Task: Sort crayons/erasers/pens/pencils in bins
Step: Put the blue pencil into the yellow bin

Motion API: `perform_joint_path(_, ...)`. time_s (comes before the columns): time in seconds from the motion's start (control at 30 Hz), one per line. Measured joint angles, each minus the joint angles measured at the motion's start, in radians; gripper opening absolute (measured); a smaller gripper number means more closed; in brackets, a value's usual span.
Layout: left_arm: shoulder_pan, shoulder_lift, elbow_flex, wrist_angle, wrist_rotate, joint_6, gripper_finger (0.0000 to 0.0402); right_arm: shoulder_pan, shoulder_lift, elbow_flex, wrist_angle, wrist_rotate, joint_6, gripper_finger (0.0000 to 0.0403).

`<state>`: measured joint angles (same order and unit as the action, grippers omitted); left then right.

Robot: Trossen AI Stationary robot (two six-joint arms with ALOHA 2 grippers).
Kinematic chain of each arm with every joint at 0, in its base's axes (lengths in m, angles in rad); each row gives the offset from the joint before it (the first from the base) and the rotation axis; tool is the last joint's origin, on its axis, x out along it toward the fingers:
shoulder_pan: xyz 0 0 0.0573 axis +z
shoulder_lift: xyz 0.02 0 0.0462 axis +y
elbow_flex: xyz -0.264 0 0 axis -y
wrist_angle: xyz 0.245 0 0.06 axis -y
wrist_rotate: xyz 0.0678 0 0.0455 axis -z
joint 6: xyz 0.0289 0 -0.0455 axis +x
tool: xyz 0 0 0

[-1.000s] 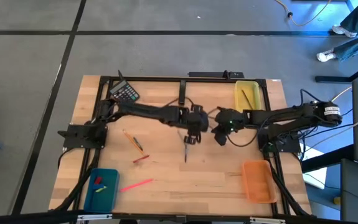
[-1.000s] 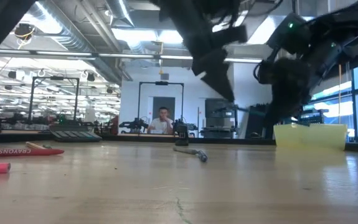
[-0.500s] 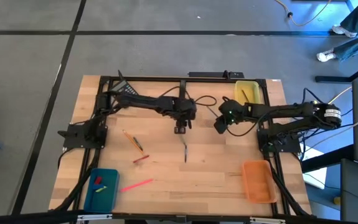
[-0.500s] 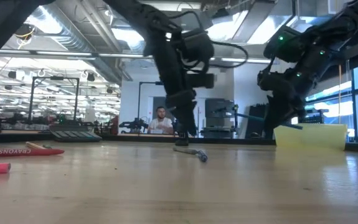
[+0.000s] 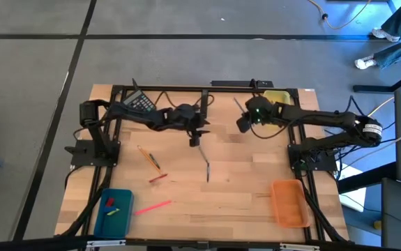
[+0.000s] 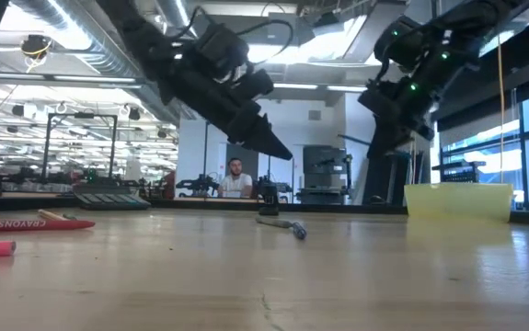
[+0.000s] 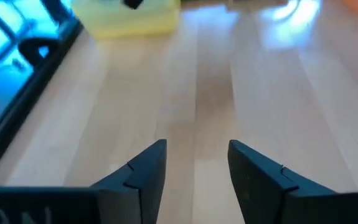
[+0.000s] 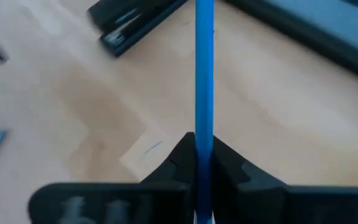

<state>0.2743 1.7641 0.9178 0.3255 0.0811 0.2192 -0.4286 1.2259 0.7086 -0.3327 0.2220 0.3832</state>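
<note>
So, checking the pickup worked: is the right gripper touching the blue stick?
Touching. The right wrist view shows the right gripper shut on the blue stick, both fingers pressed against it.

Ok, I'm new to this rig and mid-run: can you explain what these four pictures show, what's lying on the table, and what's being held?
It is two dark robot arms at a wooden table. The high picture looks straight down; the low one looks level across the tabletop; each wrist picture looks past that arm's own fingers.

The left gripper hangs open and empty near the middle rear. The right gripper, by the yellow bin, is shut on a slim blue stick.

On the table: a teal-blue bin with erasers inside, an orange bin, a pink pencil, a red crayon, a grey stick and a black calculator.
</note>
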Motion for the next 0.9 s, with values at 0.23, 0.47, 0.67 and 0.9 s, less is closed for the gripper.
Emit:
perform_joint_path(0.23, 0.022, 0.012, -0.037, 0.09, 0.04, 0.056, 0.0163, -0.053, 0.0, 0.153, -0.203, 0.146, -0.018, 0.0025)
perform_joint_path(0.47, 0.043, 0.012, -0.054, 0.079, 0.042, 0.076, 0.0163, -0.128, 0.0, 0.183, -0.44, 0.291, 0.098, 0.0024)
perform_joint_path(0.67, 0.064, 0.012, -0.071, 0.08, 0.041, 0.075, 0.0163, -0.157, -0.001, 0.162, -0.527, 0.33, 0.187, 0.0024)
perform_joint_path(0.9, 0.065, 0.012, -0.072, 0.078, 0.041, 0.072, 0.0163, -0.217, 0.0, 0.117, -0.597, 0.354, 0.238, 0.0024)
